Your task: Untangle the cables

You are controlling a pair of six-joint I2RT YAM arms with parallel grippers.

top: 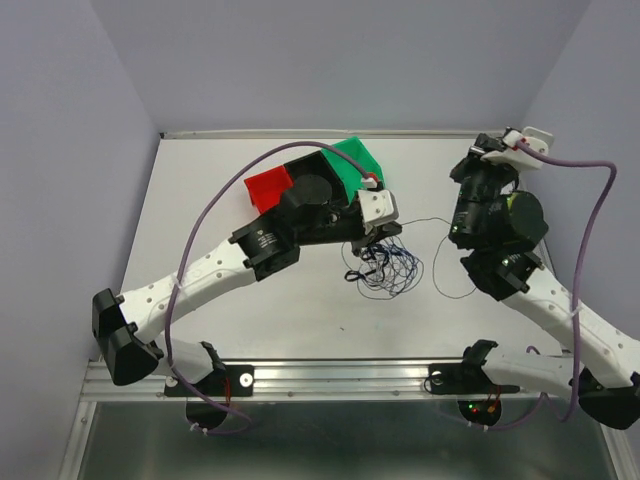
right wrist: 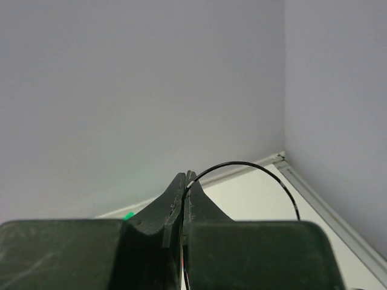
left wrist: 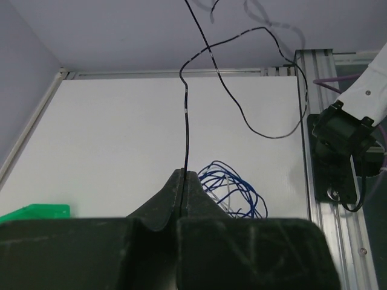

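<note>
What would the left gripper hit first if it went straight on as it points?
The left gripper would meet only the black cable it pinches, running straight ahead; beyond, the way looks free over bare table to the wall. The blue loops lie just beside that line; depth is unclear.

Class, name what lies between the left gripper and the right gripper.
A thin black cable, pinched by left gripper and right gripper, crosses the white table; the top view shows it.

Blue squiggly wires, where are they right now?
In the top view the blue wires lie in a loose clump near the middle of the table, just on the near side of the left end effector.
</note>
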